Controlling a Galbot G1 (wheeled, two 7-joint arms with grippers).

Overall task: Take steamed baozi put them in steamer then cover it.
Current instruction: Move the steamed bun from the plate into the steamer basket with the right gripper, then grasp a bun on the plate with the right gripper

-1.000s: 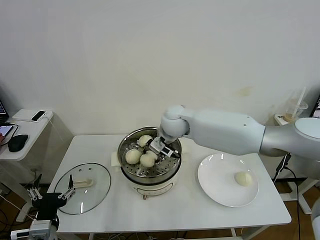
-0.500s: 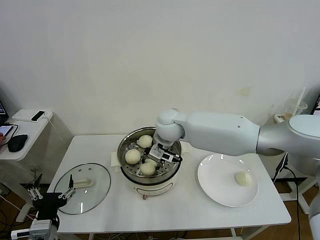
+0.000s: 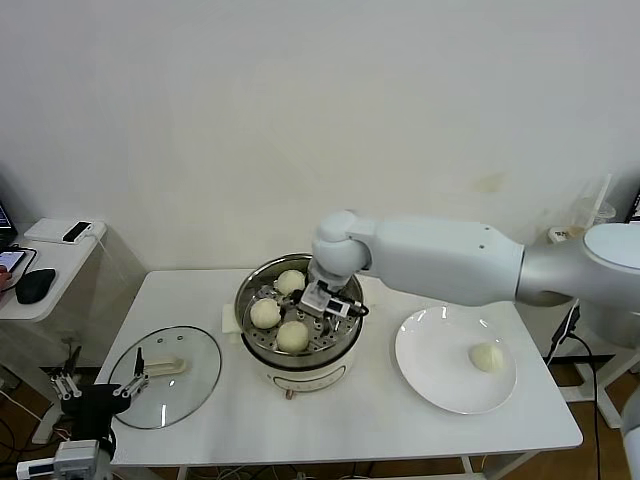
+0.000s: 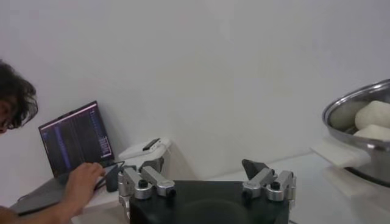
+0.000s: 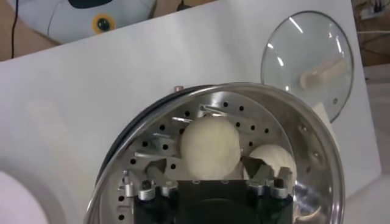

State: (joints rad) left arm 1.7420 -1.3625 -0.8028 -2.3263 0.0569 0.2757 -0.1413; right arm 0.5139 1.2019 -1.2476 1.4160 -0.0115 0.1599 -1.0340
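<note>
The steamer point(image 3: 345, 332) stands mid-table with three baozi on its perforated tray: one at the back point(image 3: 290, 282), one at the left point(image 3: 265, 313) and one at the front point(image 3: 292, 336). A fourth baozi point(image 3: 486, 357) lies on the white plate point(image 3: 430, 370). My right gripper point(image 3: 325, 300) hovers over the tray, open and empty. In the right wrist view the front baozi point(image 5: 210, 146) rests on the tray just beyond my open right gripper point(image 5: 207, 169), with another baozi point(image 5: 272, 161) beside it. The glass cover point(image 3: 165, 375) lies flat at the table's left. My left gripper point(image 3: 98, 388) is parked, open, off the front left corner.
The steamer point(image 4: 359, 109) and two baozi point(image 4: 378, 112) show far off in the left wrist view, beyond my left gripper point(image 4: 198, 173). A side table point(image 3: 45, 265) with a phone and mouse stands far left. A person at a laptop point(image 4: 76, 137) sits there.
My right gripper has opened and let go of the baozi at the front of the tray, then shifted slightly sideways. The left arm has not moved.
</note>
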